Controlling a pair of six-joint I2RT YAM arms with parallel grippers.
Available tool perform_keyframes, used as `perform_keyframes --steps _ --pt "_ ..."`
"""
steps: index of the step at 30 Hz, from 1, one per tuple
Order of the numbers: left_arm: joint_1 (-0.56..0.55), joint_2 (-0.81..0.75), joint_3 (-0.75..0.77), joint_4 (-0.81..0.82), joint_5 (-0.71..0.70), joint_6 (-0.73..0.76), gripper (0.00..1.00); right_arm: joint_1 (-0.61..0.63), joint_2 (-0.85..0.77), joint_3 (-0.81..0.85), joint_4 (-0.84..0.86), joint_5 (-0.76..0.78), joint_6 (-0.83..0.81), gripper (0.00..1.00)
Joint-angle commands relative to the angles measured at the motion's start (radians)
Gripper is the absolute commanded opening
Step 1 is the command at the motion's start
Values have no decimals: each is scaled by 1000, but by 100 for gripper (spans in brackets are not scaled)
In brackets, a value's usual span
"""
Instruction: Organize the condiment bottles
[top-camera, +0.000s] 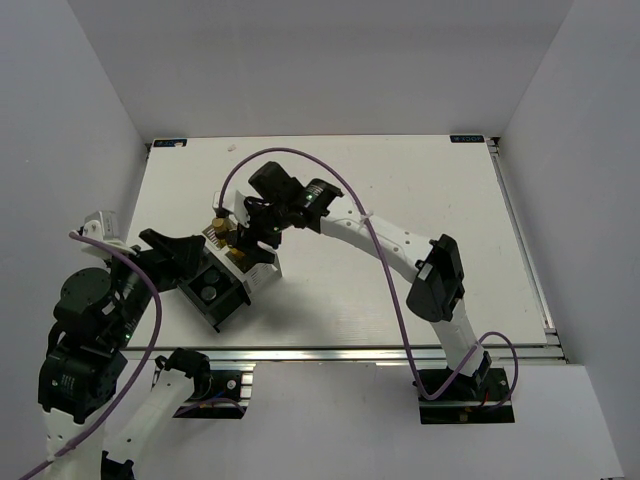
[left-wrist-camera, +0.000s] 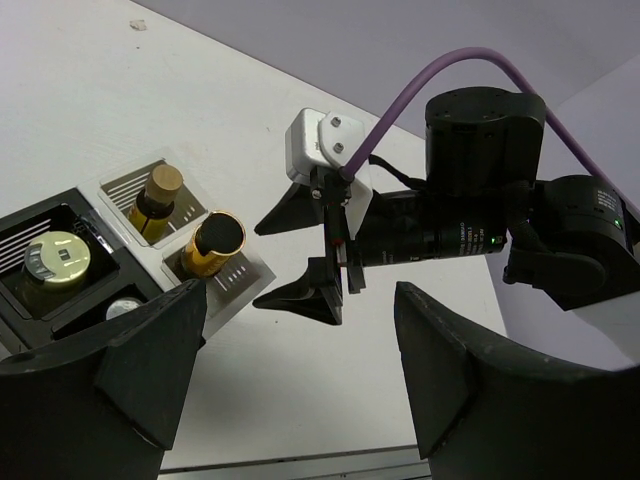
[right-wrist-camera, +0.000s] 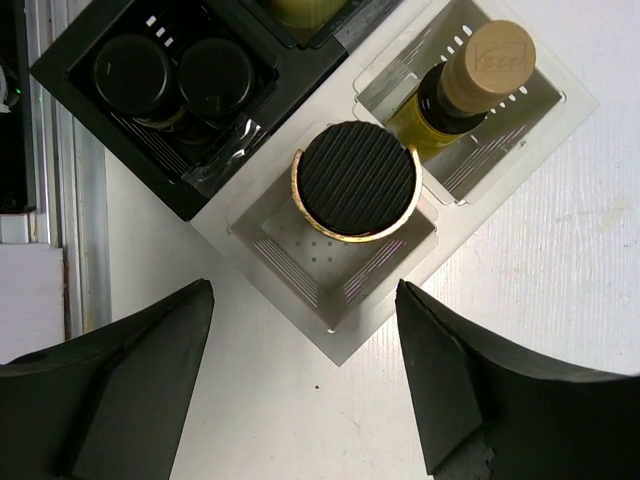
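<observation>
The top camera looks down from above and behind my bases, taking in the whole table (top-camera: 420, 200). My right wrist camera hangs close above the rack (right-wrist-camera: 180, 195), facing straight down; my left wrist camera sits higher beside it, looking across at my right gripper (left-wrist-camera: 258, 264). All three views share the rack.

Bright, even light from above; soft grey shadows on the white table (top-camera: 430, 190) under the right arm (top-camera: 390, 245); pictures sharp
</observation>
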Motion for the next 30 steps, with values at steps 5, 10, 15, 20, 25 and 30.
perform_keyframes --steps 5,10,15,20,25,30 --pt "2 12 -8 46 30 -12 86 -6 -158 66 47 -38 60 81" --pt "2 26 -15 73 62 -10 86 -107 -296 -41 114 5 204 86" --pt "2 58 -64 155 164 -7 98 -299 -425 -202 156 117 340 89" --pt "2 113 -110 250 264 7 98 -391 -543 -346 173 256 358 89" --pt "2 176 -129 322 304 40 98 -391 -675 -468 230 416 341 89" --pt "3 230 -130 374 347 60 98 -393 -723 -532 251 460 327 89"
